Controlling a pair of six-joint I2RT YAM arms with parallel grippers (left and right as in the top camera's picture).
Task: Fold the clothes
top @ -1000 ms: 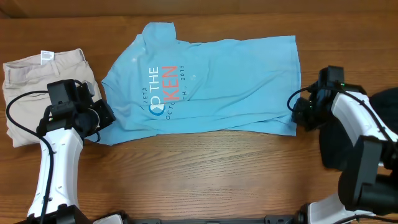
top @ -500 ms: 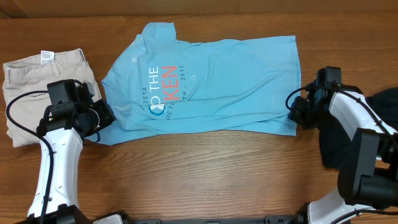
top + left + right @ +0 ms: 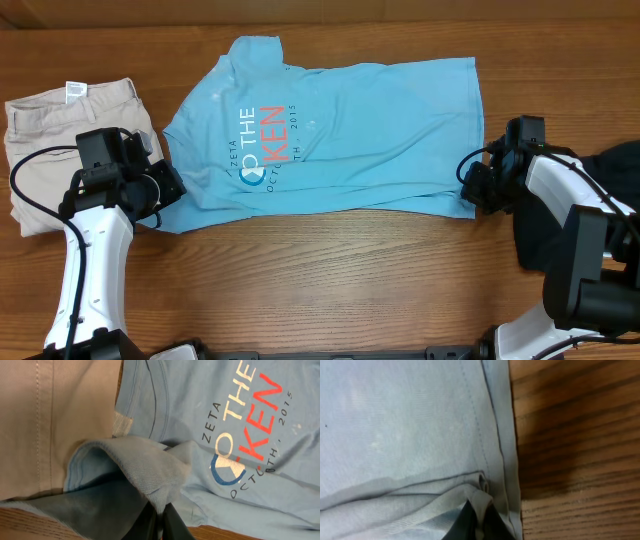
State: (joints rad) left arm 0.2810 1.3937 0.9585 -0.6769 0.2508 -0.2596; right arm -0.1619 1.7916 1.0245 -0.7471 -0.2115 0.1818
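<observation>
The left claw (image 3: 160, 512) pinches a bunched bit of the blue shirt (image 3: 370, 130), tan pants (image 3: 45, 130) beside it. The right claw (image 3: 479, 512) seems to pinch the shirt's edge.

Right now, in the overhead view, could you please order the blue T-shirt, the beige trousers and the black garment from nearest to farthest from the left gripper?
1. The blue T-shirt: pinched by the left gripper itself.
2. The beige trousers: folded, just beside it at far left.
3. The black garment: far right, beyond the shirt.
</observation>
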